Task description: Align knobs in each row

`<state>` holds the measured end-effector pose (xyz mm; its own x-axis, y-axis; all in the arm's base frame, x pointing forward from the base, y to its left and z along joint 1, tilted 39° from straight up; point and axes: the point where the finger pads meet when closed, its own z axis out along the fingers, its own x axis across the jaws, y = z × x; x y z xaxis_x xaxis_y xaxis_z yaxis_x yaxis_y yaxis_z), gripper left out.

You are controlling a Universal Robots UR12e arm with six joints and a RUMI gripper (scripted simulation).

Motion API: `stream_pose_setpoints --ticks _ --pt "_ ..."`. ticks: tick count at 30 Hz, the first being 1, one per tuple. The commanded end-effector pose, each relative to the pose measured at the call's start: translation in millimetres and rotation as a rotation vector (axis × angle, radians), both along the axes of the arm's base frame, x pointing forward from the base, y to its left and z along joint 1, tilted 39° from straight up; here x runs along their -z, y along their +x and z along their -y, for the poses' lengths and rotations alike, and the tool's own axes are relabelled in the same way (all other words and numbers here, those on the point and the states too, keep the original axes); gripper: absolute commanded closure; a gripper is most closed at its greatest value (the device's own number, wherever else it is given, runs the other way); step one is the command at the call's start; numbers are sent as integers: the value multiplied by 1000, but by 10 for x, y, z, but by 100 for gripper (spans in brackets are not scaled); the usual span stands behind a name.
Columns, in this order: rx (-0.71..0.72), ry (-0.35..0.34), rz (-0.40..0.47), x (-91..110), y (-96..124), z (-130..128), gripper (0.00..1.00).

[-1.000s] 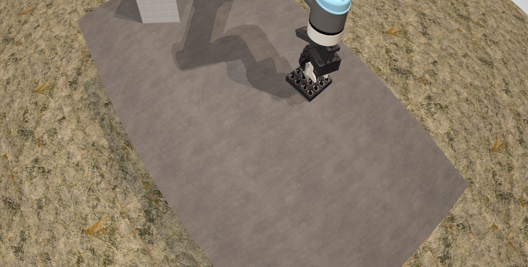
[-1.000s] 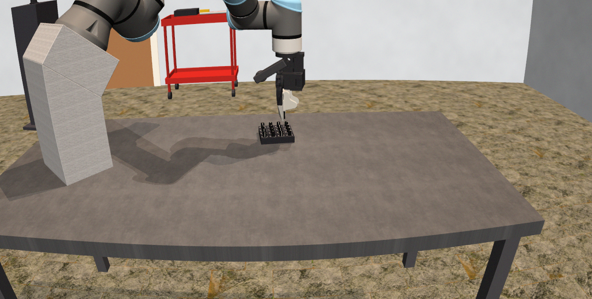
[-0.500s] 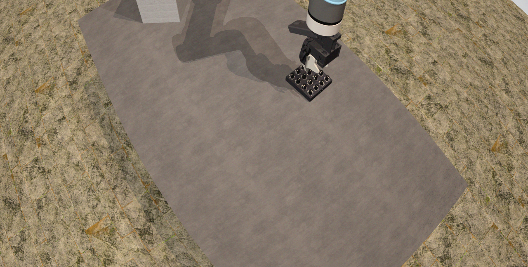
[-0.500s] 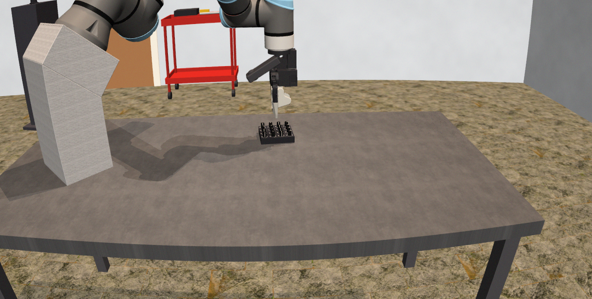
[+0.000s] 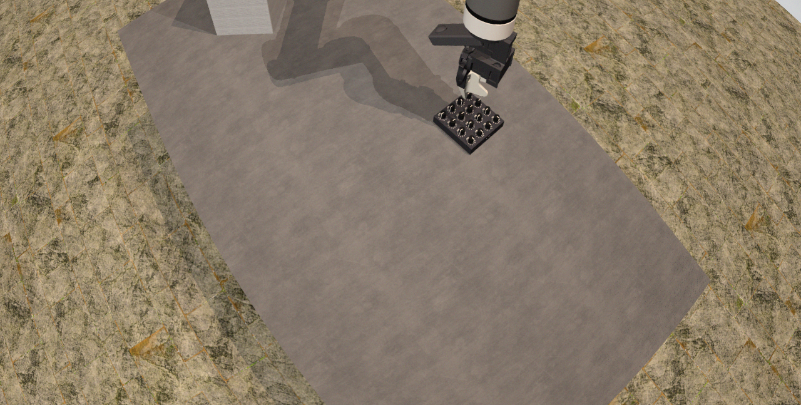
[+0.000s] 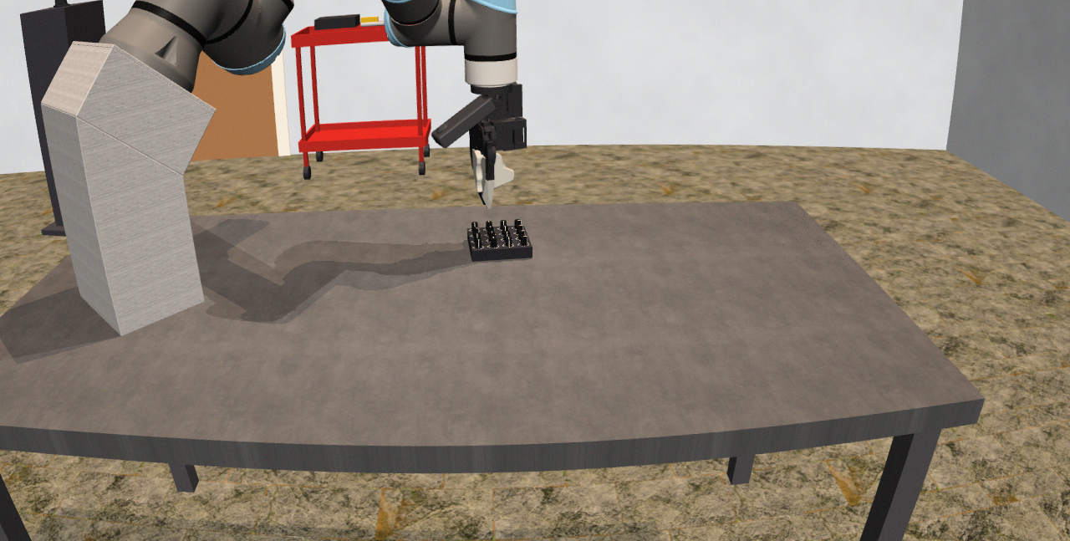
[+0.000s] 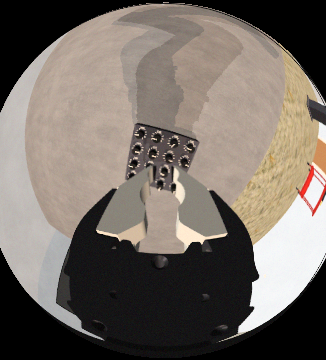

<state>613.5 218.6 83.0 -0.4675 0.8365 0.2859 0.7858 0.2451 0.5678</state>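
Above the knob box (image 6: 499,240), nearly shut empty fingers (image 6: 486,196), clearance only from exterior.

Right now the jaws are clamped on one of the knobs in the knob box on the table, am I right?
Not quite: the gripper hangs above the knob box on the table, jaws nearly shut on nothing, as the exterior view shows.

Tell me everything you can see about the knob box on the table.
The knob box is a small, square, black block lying flat on the grey table, toward its far side. Its top carries sixteen upright black knobs in a four-by-four grid, each ringed by small pale marks. Which marks they point at is too small to tell. The gripper hangs just above the box's far edge, fingers nearly closed, holding nothing and not touching any knob. The arm's shadow reaches the box.
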Motion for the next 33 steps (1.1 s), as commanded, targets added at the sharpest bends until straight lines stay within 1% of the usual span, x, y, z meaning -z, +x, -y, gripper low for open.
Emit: stream_pose_setpoints --ticks 1,5,8,33 --pt "-124 -60 74 0 -134 -50 89" --pt "-180 -89 110 -1 -193 -73 89" --pt "-198 -99 122 -1 -212 -76 89" --pt "-200 -101 124 -4 -195 -62 89"
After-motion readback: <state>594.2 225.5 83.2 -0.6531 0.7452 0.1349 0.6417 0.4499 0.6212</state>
